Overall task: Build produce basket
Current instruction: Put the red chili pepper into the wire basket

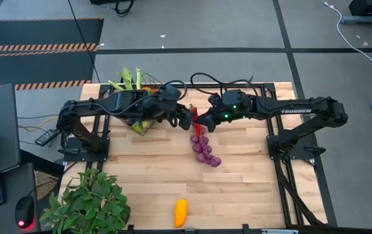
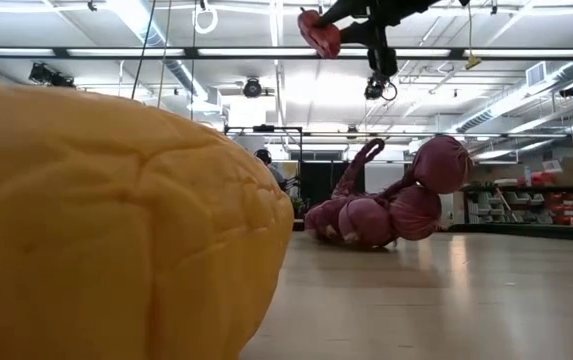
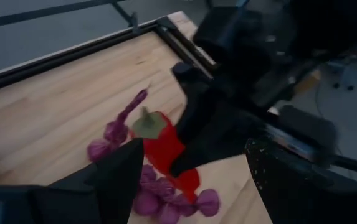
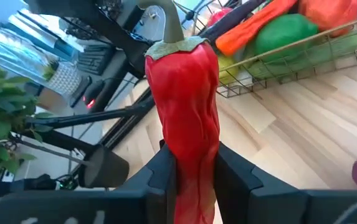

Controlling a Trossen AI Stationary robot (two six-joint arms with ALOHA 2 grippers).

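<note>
A red pepper (image 4: 187, 106) with a green stem hangs in the air above the table's middle, with my right gripper (image 4: 194, 155) shut on it. My left gripper (image 1: 187, 117) faces it from the table's left, open, with its fingers (image 3: 125, 168) standing to either side just short of the pepper (image 3: 166, 146). Below them a purple grape bunch (image 1: 205, 151) lies on the wood. The wire basket (image 4: 290, 59) sits at the far left under my left arm and holds green, orange and yellow produce. Celery (image 1: 128, 79) sticks out of it. My right gripper pinches the pepper's tapered lower half (image 4: 194, 180) between its two fingers (image 4: 162, 171). The fingers come from the table's right, slanting slightly down, and lie across the pepper. The stem end (image 4: 169, 25) points toward the table's back. The pepper is clear of the table.
A yellow piece (image 1: 180, 212) lies near the front edge and fills the low view's left (image 2: 116, 220). A leafy green plant (image 1: 88, 205) stands at the near left corner. Bare wood lies to the right of the grapes.
</note>
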